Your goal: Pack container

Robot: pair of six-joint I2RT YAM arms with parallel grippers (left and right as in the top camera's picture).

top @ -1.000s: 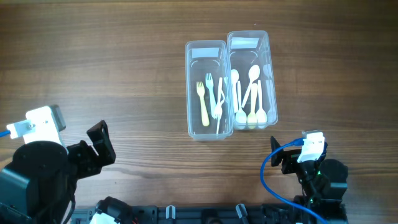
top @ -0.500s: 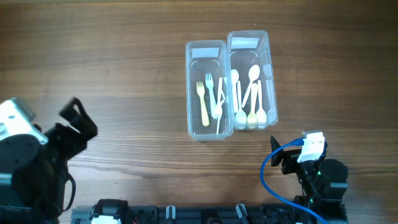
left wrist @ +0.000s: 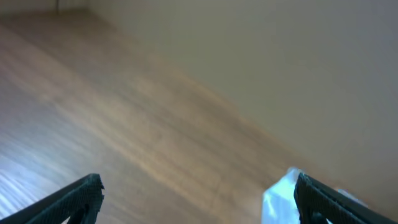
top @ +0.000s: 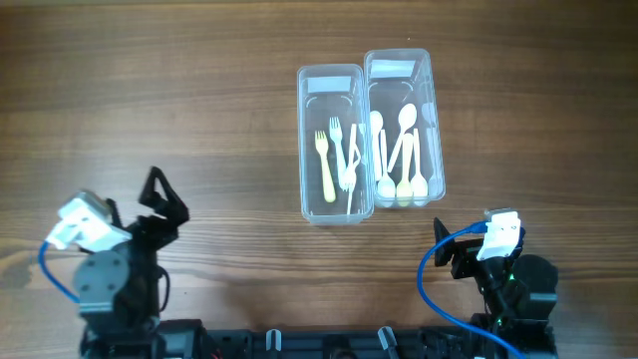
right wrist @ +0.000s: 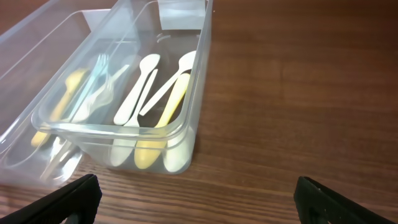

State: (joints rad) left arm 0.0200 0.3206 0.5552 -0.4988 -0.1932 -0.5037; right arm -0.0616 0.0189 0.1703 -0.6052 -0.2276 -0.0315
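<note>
On the wooden bench [top: 150, 90], the clear left container [top: 311, 150] and right container [top: 436, 150] are set touching, side by side. The left pincer [top: 164, 204] and right pincer [right wrist: 196, 183] are held wide and empty near the front edge. Forks [top: 326, 165] are laid in the left container, spoons [top: 399, 150] in the right.

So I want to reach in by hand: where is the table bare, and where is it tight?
Bare table lies left of the fork container, above the left gripper, and right of the spoon container. The strip beyond both containers is free. Crowded: the containers stand side by side with no gap, and the right gripper sits below the spoon container.
</note>
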